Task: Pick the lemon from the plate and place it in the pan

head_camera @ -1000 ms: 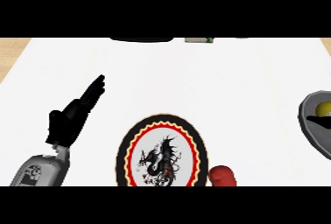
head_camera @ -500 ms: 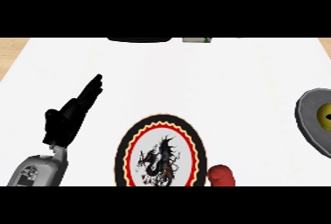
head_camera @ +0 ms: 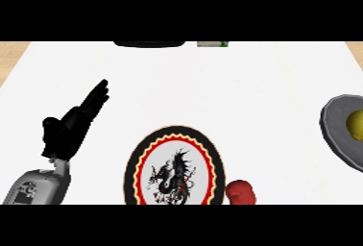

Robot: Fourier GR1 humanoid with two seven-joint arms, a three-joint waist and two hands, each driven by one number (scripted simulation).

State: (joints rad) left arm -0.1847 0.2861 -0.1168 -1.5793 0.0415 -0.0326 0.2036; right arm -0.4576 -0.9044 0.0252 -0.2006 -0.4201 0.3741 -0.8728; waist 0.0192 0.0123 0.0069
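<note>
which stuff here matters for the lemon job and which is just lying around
For the job:
lemon, already in the pan
pan
plate
left hand, open, resting

Lying about:
red object beside the plate
dark item at far edge
small box at far edge

Only the left arm shows up here. The hand (head_camera: 71, 126) is all matte black, slim fingers and a stubby thumb, no visible markings. It sits on a narrow pale wrist piece, then the forearm (head_camera: 34, 188) is a rounded light grey shell with some dark lettering printed on it, too small to read.
</note>
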